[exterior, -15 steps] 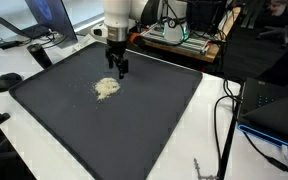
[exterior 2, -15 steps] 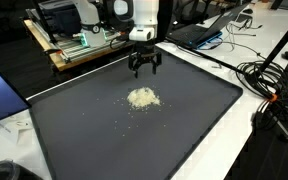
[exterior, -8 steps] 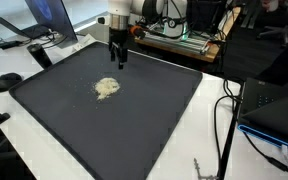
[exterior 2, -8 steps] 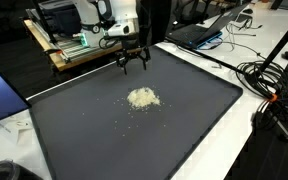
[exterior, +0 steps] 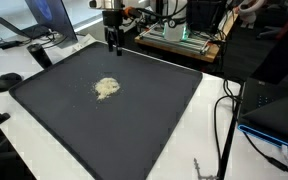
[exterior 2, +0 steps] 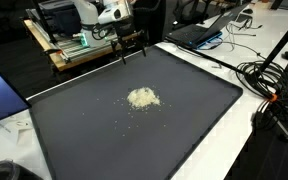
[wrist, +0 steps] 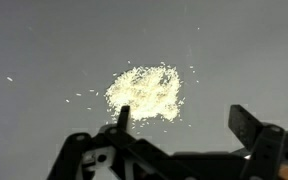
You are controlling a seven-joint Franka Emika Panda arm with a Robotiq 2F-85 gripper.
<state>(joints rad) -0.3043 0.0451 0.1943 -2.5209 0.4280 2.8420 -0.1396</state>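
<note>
Scatter of single grains around the crumb pile (wrist: 144, 92) shows in the wrist view and the second exterior view; in both exterior views the pile sits centrally on the dark mat (exterior: 164, 105). I read the end effector (exterior 2: 132, 54) as spread wide, empty, hovering over the mat's far edge, well apart from the pile.

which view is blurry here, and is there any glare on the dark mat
Wrist view: sharp overall, the grain pile reads as a bright, slightly washed-out patch, and the claw is a dark, underlit silhouette. Both exterior views: softer and evenly lit, the mat dull with no glare, single grains too small to make out in the first.
</note>
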